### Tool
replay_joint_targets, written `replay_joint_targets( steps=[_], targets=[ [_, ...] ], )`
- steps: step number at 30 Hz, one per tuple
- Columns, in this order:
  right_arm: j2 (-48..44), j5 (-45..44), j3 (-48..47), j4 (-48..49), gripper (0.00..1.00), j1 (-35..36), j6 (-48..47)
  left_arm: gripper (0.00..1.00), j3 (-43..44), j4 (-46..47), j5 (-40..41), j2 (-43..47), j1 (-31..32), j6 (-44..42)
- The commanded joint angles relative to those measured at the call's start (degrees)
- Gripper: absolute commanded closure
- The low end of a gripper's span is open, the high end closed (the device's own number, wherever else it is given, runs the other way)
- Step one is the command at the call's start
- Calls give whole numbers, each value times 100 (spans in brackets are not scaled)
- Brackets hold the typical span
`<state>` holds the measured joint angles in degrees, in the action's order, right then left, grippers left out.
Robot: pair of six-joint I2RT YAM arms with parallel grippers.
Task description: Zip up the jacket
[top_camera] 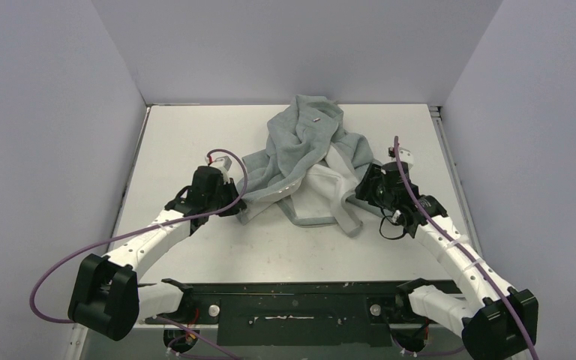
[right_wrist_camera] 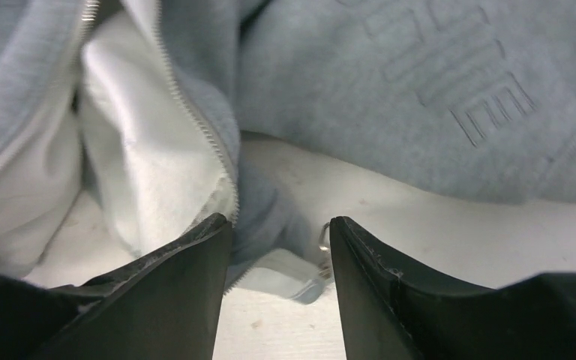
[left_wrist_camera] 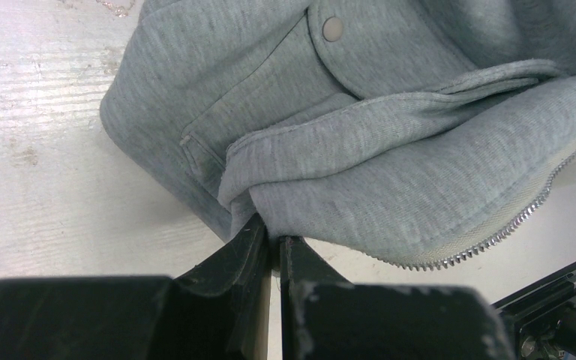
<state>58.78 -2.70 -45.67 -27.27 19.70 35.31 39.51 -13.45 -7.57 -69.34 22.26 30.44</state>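
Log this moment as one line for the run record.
left gripper: shut on jacket fold | right gripper: open, around jacket edge beside zipper | jacket: bunched on table, unzipped

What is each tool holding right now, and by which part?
Left tool pinches a fold of the jacket near its pocket. Right tool stands open around the zipper bottom, gripping nothing.

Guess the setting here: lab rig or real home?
Likely a lab test cell: plain grey walls box in a white table, two robot arms bolted at its near edge, one jacket on it.
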Motion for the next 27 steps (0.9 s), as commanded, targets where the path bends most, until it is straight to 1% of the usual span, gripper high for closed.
replay_joint_targets(
  steps=[1,3,6,8,11,12,14,18,19,24,27],
  targets=[
    [62,-244,315,-121,50,-418,412,100,268,153,-55,25,-46,-7],
    [24,22,477,138,48,-533,439,100,268,137,-56,34,-46,-11],
    [-164,450,648,559,41,-614,480,100,281,100,-34,55,-46,-32],
    [-315,506,664,630,37,-623,437,100,281,97,-27,52,-46,-37],
    [-396,406,673,563,36,-667,345,100,268,130,-41,40,-46,-21],
    [-322,352,667,489,37,-706,340,100,260,144,-58,35,-46,-7],
    [-58,435,705,453,45,-820,318,100,259,168,-85,22,-46,7],
    [740,1232,971,977,61,-941,47,100,309,151,-95,0,-46,-13],
    [936,1339,986,1059,62,-942,-20,100,312,142,-90,7,-46,-27],
    [1364,1629,1023,1310,64,-935,-379,100,274,105,-59,59,-46,-45],
    [1384,2067,1005,1352,65,-925,-643,100,211,106,-60,70,-46,-44]
  ],
)
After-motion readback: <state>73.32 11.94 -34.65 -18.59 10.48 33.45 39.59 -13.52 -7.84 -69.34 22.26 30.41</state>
